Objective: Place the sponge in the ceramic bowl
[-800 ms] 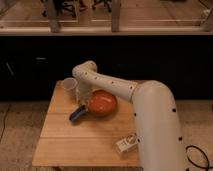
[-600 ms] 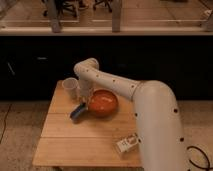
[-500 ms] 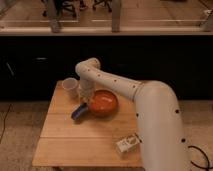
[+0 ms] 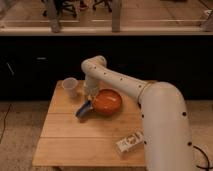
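The white arm's gripper (image 4: 91,94) hangs between one small white cup (image 4: 70,87) and one round glossy orange-red ceramic bowl (image 4: 107,101); I cannot tell whether it grips anything. The one flat blue sponge (image 4: 83,110) sits just below it against the bowl's left rim, slightly further right than a moment ago. The bowl looks empty, and a pale oblong item (image 4: 128,142) lies on the wooden table (image 4: 65,140).

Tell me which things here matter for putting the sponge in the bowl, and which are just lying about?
For the job:
- blue sponge, by the bowl's left rim
- orange-red ceramic bowl
- gripper, just above the sponge

Lying about:
- white cup
- pale packet
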You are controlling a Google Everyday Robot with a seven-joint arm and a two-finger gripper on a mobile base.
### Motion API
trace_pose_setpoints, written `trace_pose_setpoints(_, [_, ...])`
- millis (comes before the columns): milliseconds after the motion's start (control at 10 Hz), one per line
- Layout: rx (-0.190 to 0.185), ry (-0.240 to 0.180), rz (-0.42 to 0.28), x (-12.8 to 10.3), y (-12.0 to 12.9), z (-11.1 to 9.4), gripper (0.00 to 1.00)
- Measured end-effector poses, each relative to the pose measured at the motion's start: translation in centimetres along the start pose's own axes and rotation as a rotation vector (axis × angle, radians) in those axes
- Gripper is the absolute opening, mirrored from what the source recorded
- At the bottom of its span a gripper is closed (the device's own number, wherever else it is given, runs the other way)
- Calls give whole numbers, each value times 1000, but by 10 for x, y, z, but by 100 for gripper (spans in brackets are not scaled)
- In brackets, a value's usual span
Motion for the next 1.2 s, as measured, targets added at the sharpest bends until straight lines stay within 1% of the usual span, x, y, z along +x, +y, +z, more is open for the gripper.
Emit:
trace_pose_setpoints(200, [10,5,18,7,16,-6,2])
trace_pose_setpoints(300, [12,7,20,9,20,-8,2])
trace_pose_setpoints(600, [23,10,26,13,19,-12,2])
trace_pose_setpoints(900, [36,12,45,20,37,-20,2])
trace_pose_setpoints(1200, [47,11,54,25,40,-25,2])
